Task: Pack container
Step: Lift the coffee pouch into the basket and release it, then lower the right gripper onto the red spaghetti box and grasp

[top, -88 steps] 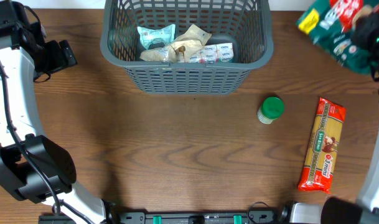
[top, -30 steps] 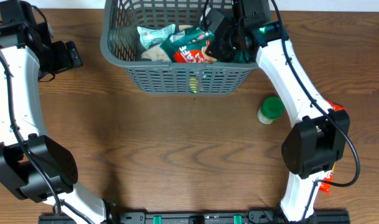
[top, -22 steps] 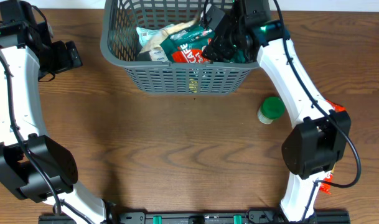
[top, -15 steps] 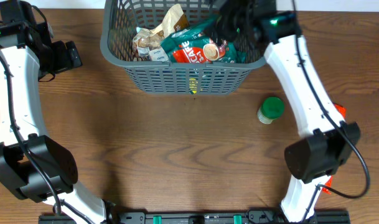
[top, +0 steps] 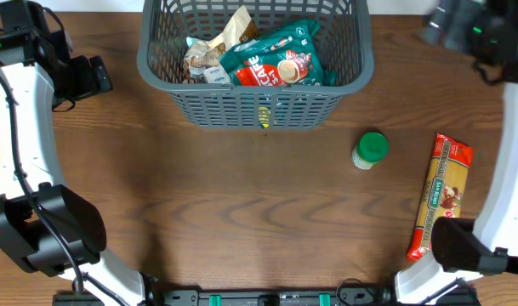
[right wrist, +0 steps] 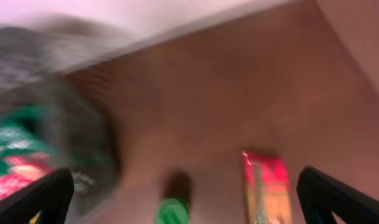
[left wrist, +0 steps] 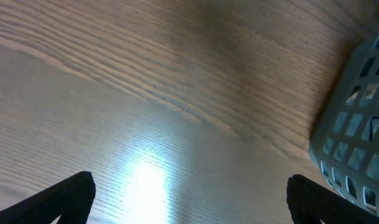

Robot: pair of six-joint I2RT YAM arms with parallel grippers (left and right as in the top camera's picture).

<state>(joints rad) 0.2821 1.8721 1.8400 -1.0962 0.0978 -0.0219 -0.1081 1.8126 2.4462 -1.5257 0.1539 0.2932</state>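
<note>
The container, a dark grey mesh basket, stands at the far middle of the table. In it lie a green coffee bag and some pale packets. My right gripper is a blur up at the far right, away from the basket, open and empty. Its wrist view shows the container at the left and wide-apart fingers. My left gripper hangs open and empty left of the basket. The left wrist view has the container's corner at the right.
A green-lidded jar stands on the wooden table right of centre. A red and yellow pasta packet lies lengthwise near the right edge. Both show blurred in the right wrist view, the jar and the packet.
My right gripper opened, left the green coffee bag in the basket and swung up and away to the right. The bag and pale packets shifted. The left arm has not moved.
</note>
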